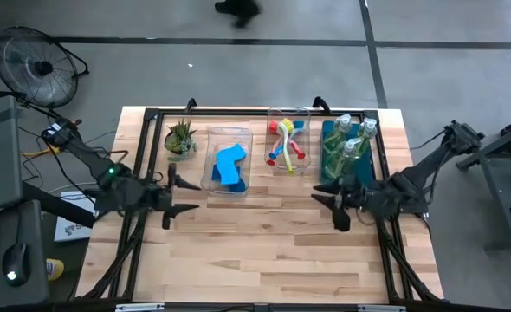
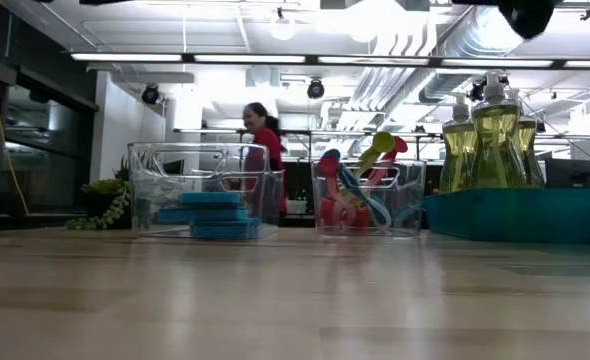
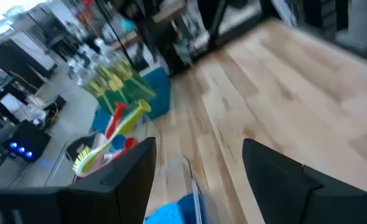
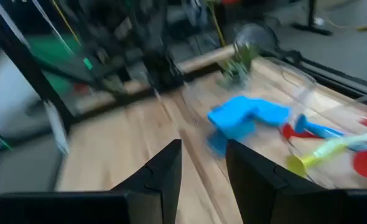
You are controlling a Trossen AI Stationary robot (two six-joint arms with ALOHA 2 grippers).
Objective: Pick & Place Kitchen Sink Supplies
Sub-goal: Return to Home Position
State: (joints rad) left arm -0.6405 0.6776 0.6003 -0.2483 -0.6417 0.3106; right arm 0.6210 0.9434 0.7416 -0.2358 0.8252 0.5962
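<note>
Blue sponges (image 1: 229, 165) lie stacked in a clear bin (image 1: 210, 178) at the table's far middle. Red, teal and yellow-green dish brushes (image 1: 287, 143) stand in a second clear bin (image 2: 367, 200) to its right. Soap bottles (image 1: 349, 139) stand in a teal bin (image 1: 326, 166) at the far right. My left gripper (image 1: 180, 197) hovers open above the table, left of the sponge bin and pointing right. My right gripper (image 1: 332, 204) hovers open near the teal bin's near end, pointing left. Neither holds anything; the wrist views show bare gaps in the left gripper (image 3: 199, 168) and the right gripper (image 4: 203, 165).
A small spiky potted plant (image 1: 180, 139) stands at the far left of the row. A black frame (image 1: 238, 111) runs along the table's far edge. The near half of the wooden table (image 1: 264, 260) is bare. A person (image 2: 262, 135) stands in the room behind.
</note>
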